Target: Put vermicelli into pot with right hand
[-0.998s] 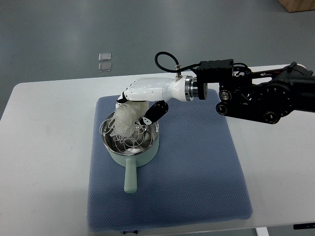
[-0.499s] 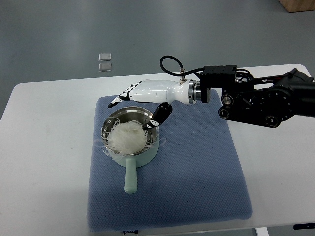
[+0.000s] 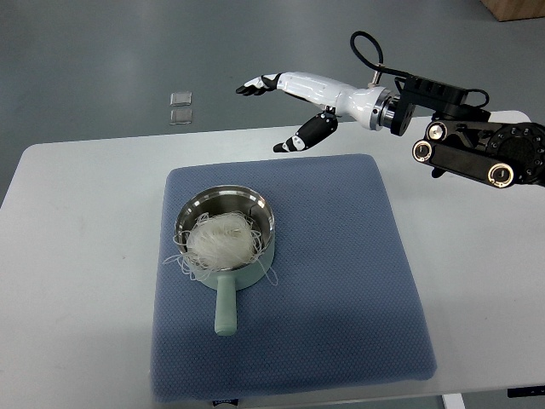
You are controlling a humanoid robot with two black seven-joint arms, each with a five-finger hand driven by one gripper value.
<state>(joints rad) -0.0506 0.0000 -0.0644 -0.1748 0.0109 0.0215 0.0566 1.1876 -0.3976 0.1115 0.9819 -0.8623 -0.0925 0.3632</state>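
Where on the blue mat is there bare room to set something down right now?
The mat is bare right of the pot through to its right edge, and along the front beyond the pot's handle. Its left half is crowded: the vermicelli spills strands over the rim. The open right hand hangs above the mat's far edge.

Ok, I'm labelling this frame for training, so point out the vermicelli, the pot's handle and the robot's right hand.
vermicelli (image 3: 220, 239), top view, middle of the white noodle bundle
pot handle (image 3: 226, 308), top view, mid-length of the pale green handle
right hand (image 3: 294, 106), top view, the white palm
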